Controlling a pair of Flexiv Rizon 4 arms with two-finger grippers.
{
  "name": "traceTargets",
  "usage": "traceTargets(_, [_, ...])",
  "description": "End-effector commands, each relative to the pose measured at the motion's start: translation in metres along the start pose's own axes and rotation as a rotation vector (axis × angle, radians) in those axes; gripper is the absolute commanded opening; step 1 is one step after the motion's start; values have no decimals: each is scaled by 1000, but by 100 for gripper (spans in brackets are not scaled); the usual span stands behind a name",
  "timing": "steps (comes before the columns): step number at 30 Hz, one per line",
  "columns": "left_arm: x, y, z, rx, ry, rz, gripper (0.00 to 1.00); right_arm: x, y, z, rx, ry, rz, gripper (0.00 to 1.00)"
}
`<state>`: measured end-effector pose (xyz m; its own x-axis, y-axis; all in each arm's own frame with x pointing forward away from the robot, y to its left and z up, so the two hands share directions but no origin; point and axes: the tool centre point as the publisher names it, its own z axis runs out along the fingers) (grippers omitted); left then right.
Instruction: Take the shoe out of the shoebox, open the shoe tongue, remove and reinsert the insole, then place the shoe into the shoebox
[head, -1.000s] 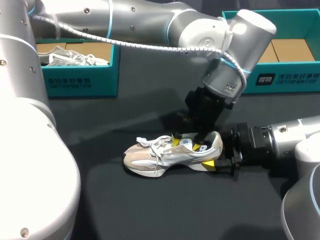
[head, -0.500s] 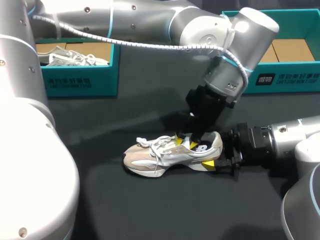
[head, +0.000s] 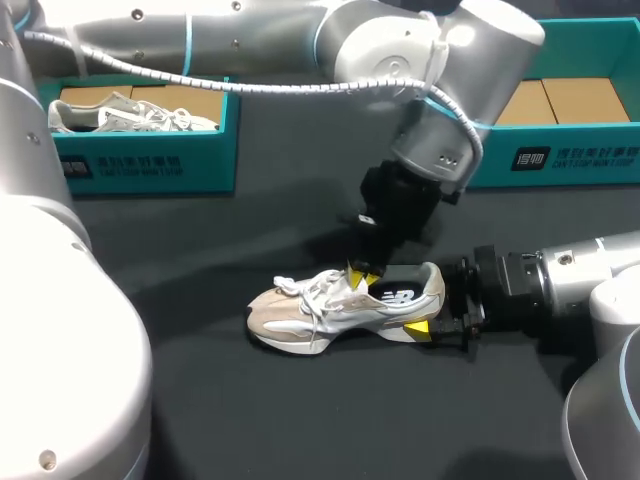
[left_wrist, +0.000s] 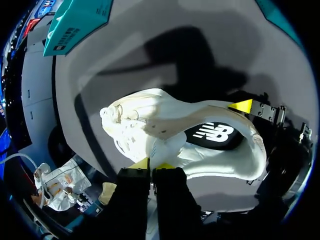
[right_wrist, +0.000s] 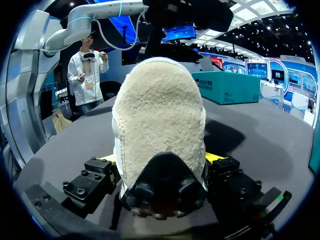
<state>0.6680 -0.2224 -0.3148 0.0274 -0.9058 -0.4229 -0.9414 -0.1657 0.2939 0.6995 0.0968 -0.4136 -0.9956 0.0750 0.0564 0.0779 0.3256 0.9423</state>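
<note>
The table (head: 200, 400) is covered with a dark grey cloth. In the head view a teal cardboard shoebox (head: 150, 160) stands at 10 o'clock with a pale spare shoe (head: 120, 112) inside. A second teal shoebox (head: 570, 150) stands at 2 o'clock and shows its brown bottom. The white and beige sneaker (head: 320, 312) stands on its sole near the middle of the table, outside both boxes, with the toe to 9 o'clock and the heel to 3 o'clock.

The left arm (head: 400, 50) enters from 11 o'clock, reaches past the middle and bends steeply down. The left gripper (head: 360, 274) points down onto the shoe opening. In the left wrist view its yellow fingertips (left_wrist: 141, 163) are almost together and pinch the edge of the upper near the laces. The dark insole (left_wrist: 212, 135) with a white mark lies ahead of them inside the shoe.

The right arm (head: 580, 285) lies low and level from 3 o'clock. The right gripper (head: 428, 320) is clamped on the heel, with one finger pressing on each side.
</note>
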Motion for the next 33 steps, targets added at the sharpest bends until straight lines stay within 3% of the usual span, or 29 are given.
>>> traceTargets(1, [-29, 11, 1, 20, 128, -110, 0, -2, -2, 5, 5, -1, 1, 0])
traceTargets(7, [-51, 15, 3, 26, 220, -144, 0, -2, -2, 5, 5, -1, 1, 0])
traceTargets(14, [-66, 15, 12, 25, 244, -177, 0, -2, -2, 5, 5, -1, 1, 0])
traceTargets(33, [-79, -5, 73, -56, 160, -278, 0, -2, -2, 5, 5, -1, 1, 0])
